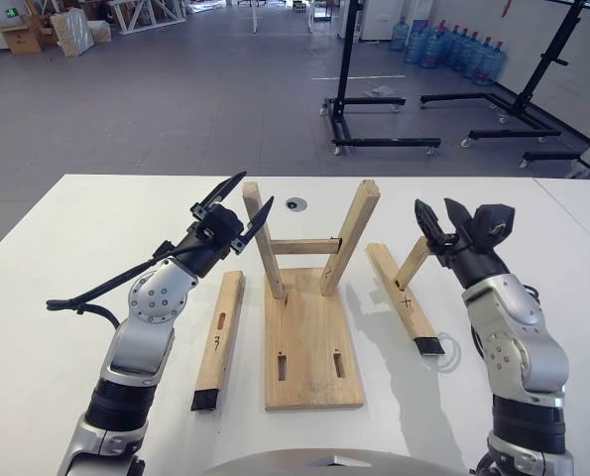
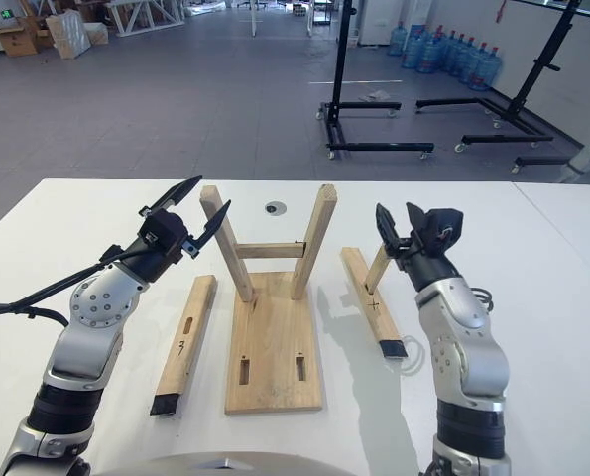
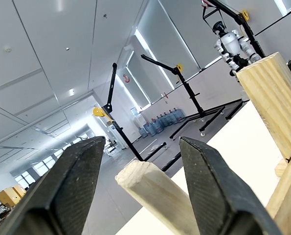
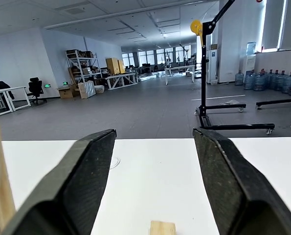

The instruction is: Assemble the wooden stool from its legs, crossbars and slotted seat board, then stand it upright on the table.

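The slotted seat board (image 1: 312, 347) lies flat on the white table (image 1: 66, 258). Two legs stand tilted on its far end, the left leg (image 1: 267, 248) and the right leg (image 1: 352, 236), joined by a crossbar (image 1: 304, 246). My left gripper (image 1: 257, 189) is open, its fingers either side of the left leg's top (image 3: 147, 183). A loose leg (image 1: 220, 337) lies left of the board. Right of the board lies another leg (image 1: 402, 295) with a crossbar (image 1: 413, 263) sticking up from it. My right gripper (image 1: 436, 206) is open just above that crossbar's tip (image 4: 162, 228), holding nothing.
A small round hole (image 1: 295, 204) sits in the table behind the stool parts. A thin cable loop (image 1: 455, 349) lies by the right leg's dark end. Black wheeled racks (image 1: 384, 109) and water bottles stand on the floor beyond the table's far edge.
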Controlling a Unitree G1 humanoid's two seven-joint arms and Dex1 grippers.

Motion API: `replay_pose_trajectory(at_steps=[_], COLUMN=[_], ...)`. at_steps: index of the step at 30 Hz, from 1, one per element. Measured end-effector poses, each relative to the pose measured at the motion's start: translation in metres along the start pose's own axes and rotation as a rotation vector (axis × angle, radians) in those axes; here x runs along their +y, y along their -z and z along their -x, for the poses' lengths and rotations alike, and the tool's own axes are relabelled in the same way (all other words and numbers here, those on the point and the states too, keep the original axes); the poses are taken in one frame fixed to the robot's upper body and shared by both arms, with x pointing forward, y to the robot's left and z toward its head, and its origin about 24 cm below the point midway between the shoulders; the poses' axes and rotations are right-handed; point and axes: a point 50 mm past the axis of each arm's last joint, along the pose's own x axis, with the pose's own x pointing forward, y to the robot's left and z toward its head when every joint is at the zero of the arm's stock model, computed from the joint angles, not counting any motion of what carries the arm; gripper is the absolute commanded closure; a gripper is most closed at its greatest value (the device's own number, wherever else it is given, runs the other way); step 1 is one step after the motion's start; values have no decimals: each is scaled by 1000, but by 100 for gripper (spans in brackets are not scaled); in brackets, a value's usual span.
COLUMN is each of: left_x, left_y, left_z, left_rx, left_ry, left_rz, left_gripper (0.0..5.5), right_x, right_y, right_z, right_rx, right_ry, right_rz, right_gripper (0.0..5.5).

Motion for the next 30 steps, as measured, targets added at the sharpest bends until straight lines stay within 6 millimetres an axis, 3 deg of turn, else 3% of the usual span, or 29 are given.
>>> replay_pose_trajectory(at_steps=[3, 7, 13, 16, 18, 21, 22, 24, 30], left_x=[0, 0, 1, 1, 1, -1, -2, -4, -4], left_y=[1, 3, 1, 1, 1, 2, 4, 4, 5], left_z=[0, -1, -3, -3, -3, -4, -4, -5, -4], left_rx=[1, 6, -8, -7, -7, -5, -1, 0, -3], left_ry=[-4, -5, -6, -6, -4, 7, 14, 29, 32], left_rz=[0, 1, -7, -8, -7, -2, 1, 7, 5], left_gripper=[275, 275, 275, 275, 275, 275, 275, 275, 275], right_x=[-4, -2, 0, 11, 16, 8, 5, 3, 3], right_y=[-24, -38, -44, -45, -35, 19, 29, 36, 31], right_z=[-17, -27, -29, -30, -29, -25, -26, -29, -26], right_rx=[-76, -113, -112, -116, -84, 101, 119, 150, 113], right_ry=[-8, -25, -16, -41, -48, -5, 7, 3, 6], right_rz=[33, 60, 91, 117, 122, 89, 72, 56, -3], right_gripper=[260, 260, 260, 260, 260, 260, 260, 260, 260])
